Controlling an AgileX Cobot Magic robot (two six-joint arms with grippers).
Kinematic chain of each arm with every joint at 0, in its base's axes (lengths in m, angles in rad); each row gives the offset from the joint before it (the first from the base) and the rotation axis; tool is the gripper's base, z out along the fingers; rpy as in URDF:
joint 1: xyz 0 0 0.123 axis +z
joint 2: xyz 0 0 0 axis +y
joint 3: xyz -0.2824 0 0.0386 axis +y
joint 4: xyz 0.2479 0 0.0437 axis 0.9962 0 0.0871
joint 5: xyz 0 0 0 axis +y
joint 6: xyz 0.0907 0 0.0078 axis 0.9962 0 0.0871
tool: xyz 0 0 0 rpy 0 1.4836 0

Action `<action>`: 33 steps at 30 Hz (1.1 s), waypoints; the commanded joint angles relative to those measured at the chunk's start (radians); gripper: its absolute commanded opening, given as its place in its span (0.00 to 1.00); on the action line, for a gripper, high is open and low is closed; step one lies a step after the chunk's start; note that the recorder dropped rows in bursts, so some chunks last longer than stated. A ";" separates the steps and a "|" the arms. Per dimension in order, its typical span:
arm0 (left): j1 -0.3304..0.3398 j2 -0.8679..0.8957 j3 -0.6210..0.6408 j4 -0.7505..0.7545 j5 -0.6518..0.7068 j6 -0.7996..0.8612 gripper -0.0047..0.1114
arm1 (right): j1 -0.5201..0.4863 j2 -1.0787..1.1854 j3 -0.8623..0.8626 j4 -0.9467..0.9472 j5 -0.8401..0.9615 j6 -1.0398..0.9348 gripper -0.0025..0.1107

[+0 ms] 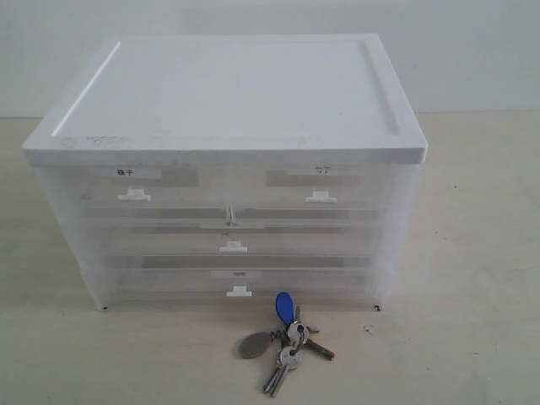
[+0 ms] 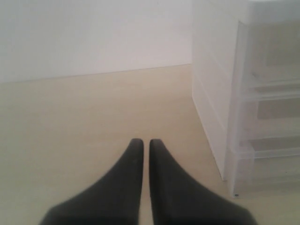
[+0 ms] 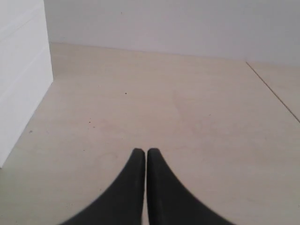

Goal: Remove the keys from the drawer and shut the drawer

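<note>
Since the small bunch of silver metal keys with a blue oval fob and grey oval tag [image 1: 283, 337] lies on the pale wooden tabletop [image 1: 472, 354], just in front of the white-topped translucent plastic cabinet [image 1: 236, 93], and the half-width translucent drawer with the dark-lettered label [image 1: 143, 190] sits flush, both steps look done. The black left gripper [image 2: 143, 143] and black right gripper [image 3: 146, 152] have their jaws closed on nothing, beside the cabinet's flanks. Neither wrist view shows the keys, so they lie well apart from both.
</note>
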 commanded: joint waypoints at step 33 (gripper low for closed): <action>0.003 -0.004 0.003 -0.002 0.002 -0.007 0.08 | -0.004 -0.004 0.000 0.029 0.014 0.118 0.02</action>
